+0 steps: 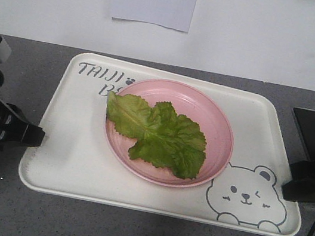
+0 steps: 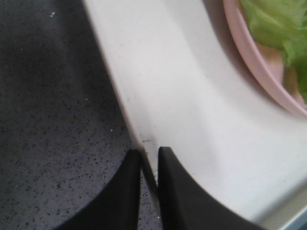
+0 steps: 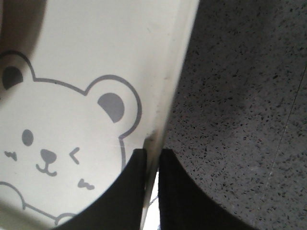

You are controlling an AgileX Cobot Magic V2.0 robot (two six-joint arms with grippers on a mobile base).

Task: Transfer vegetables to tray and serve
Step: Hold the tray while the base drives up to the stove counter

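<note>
1. My left end effector (image 2: 149, 158) pinches the tray (image 2: 192, 110) rim narrowly, for lifting.
2. My right end effector (image 3: 152, 160) clamps the opposite rim, balancing.
3. Between them, the vegetables (image 1: 158, 133) lie on the pink plate (image 1: 218, 119), ready to serve.

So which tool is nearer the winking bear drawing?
Right. The right tool is pinched on the tray rim right beside the bear drawing; the left tool grips the opposite rim, across the pink plate.
</note>
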